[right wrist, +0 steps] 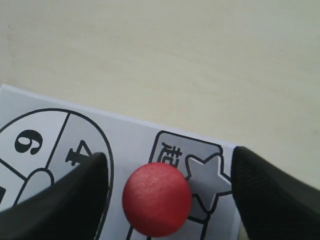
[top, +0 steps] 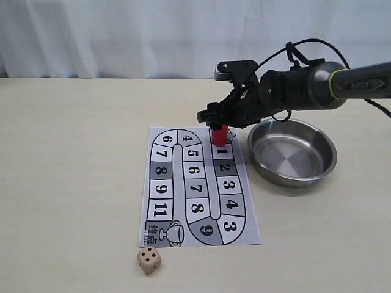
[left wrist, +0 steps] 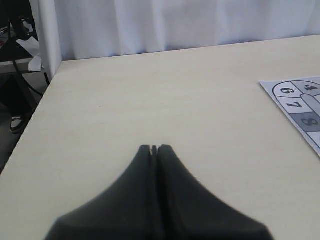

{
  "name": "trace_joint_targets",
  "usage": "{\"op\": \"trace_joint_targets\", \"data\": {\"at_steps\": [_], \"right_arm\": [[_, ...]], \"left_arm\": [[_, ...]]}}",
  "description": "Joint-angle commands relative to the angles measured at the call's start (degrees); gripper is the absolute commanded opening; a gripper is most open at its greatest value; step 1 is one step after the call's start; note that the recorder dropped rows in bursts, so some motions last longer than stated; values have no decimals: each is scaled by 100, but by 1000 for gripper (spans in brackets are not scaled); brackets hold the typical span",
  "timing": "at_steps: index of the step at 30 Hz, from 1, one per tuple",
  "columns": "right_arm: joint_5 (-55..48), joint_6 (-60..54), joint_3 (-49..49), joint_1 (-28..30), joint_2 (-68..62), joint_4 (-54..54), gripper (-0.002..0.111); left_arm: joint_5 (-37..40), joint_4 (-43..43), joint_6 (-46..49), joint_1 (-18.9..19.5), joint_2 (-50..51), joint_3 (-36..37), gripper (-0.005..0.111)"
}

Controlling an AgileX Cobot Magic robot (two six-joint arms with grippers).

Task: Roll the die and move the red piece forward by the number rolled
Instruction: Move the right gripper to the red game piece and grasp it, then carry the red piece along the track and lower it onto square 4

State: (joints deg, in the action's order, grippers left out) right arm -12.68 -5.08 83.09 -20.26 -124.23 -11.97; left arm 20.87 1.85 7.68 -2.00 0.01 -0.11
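The red piece (top: 219,134) stands upright on the start square at the top of the paper game board (top: 195,189), just above square 1. My right gripper (top: 217,122) hangs over it, open, one finger on each side with gaps to the piece. From the right wrist camera the round red top of the red piece (right wrist: 157,199) lies between the two dark fingers (right wrist: 75,195). The die (top: 149,260) rests on the table below the board's bottom left corner, four pips on its top face. My left gripper (left wrist: 155,148) is shut on nothing over bare table.
A round steel bowl (top: 293,152) sits right of the board, under the right arm. The board's corner (left wrist: 300,105) shows in the left wrist view, where the table's edge (left wrist: 47,90) also lies.
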Motion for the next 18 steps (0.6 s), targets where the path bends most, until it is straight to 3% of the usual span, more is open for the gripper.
{"op": "trace_joint_targets", "data": {"at_steps": [1, 18], "right_arm": [[71, -32, 19, 8, -1, -48, 65], [339, -437, 19, -126, -288, -59, 64]], "left_arm": [[-59, 28, -23, 0, -1, 11, 0], [-59, 28, -23, 0, -1, 11, 0]]}}
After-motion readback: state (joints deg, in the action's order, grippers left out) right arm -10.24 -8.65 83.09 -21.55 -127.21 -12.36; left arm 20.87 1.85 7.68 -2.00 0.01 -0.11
